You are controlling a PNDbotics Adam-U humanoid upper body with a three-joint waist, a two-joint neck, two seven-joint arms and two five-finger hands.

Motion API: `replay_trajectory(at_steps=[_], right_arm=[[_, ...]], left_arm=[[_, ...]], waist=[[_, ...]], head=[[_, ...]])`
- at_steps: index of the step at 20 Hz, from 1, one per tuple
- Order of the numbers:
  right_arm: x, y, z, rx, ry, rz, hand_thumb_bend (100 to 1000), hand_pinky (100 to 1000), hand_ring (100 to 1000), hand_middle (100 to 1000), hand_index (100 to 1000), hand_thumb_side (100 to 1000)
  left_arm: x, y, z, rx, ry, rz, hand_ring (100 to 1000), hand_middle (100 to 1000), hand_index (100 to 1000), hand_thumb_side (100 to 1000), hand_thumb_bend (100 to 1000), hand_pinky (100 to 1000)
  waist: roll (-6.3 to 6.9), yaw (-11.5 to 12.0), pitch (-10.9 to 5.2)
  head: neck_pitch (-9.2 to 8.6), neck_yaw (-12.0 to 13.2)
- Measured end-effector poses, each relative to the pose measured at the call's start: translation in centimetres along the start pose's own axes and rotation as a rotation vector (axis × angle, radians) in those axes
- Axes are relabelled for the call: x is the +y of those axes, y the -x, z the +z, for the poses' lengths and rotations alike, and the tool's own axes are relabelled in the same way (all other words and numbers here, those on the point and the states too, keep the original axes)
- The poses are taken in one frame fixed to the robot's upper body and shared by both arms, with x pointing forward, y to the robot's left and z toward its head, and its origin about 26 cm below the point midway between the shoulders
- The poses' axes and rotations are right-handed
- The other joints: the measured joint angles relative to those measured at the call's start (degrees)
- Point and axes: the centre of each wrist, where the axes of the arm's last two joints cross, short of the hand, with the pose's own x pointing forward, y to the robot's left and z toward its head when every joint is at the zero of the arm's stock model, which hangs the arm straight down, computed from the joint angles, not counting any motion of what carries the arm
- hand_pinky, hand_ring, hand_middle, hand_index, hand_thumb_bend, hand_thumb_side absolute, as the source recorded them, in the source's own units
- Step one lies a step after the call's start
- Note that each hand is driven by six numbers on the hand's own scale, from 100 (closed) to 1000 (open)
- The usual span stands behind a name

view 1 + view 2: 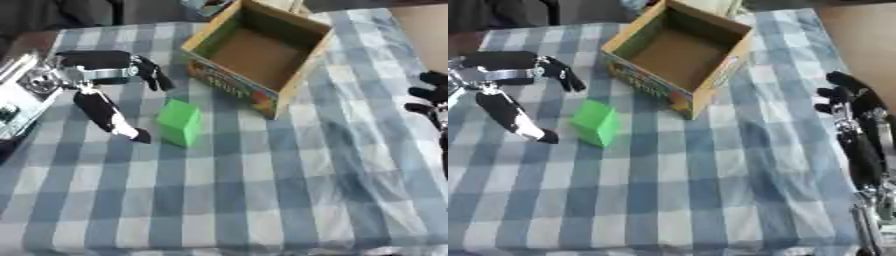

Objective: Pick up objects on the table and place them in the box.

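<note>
The green block [180,122] stands on the counter [262,200] at about 9 o'clock from the centre of the left eye view, on a blue-and-white checked cloth. The box [254,55] sits at 12 o'clock, just beyond the block toward 1 o'clock and apart from it. The box is open-topped cardboard with a plain brown inside, printed outer walls, and nothing visible in it.

Your left hand [109,75] hovers at 9 o'clock, just beside the block. Its fingers [153,75] are spread and curl slightly downward, and the thumb reaches down toward 4 o'clock. They hold nothing and do not touch the block. Your right hand [850,100] rests idle at the 3 o'clock edge with its fingers relaxed and apart.

Handling, as a judgement: the block has flat faces and straight edges and looks rigid and light, possibly foam or plastic. It should not deform or break. The faces look smooth, so it may slip if pinched near a corner. Take hold across two opposite side faces, thumb on one and fingers on the other, near mid-height. The block stands about as tall as it is wide, so it is stable. The cloth is soft and may wrinkle if the fingers drag on it. The box walls are thin and could shift if bumped; lift the block clear of the near rim.
</note>
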Motion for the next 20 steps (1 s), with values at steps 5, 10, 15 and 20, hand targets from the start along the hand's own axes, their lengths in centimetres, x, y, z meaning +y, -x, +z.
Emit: replay_trajectory(at_steps=[5,10,15,20], right_arm=[[0.0,0.0,0.0,-0.001,-0.002,0.000,100,735,810,833,859,698],[0.0,0.0,0.0,-0.003,-0.005,-0.001,100,735,810,833,859,698],[0.1,0.0,0.0,-0.002,-0.009,-0.002,100,734,810,832,858,700],[0.2,0.0,0.0,-0.002,-0.013,-0.005,100,734,810,832,858,701]], left_arm=[[-0.5,0.6,-2.1,0.005,0.008,0.002,752,743,879,391,599,844],[-1.2,1.4,-2.9,0.011,0.012,-0.008,752,743,879,391,599,844],[-1.3,1.6,-3.5,0.008,0.014,-0.017,752,740,877,381,602,841],[-1.7,1.7,-4.6,0.011,0.023,-0.030,751,737,876,374,610,839]], waist=[[-0.29,-0.05,0.00],[-0.30,-0.06,0.01],[-0.33,-0.14,0.02],[-0.35,-0.32,0.03]], head=[[0.00,0.04],[0.00,0.05],[0.00,0.14],[0.00,0.24]])
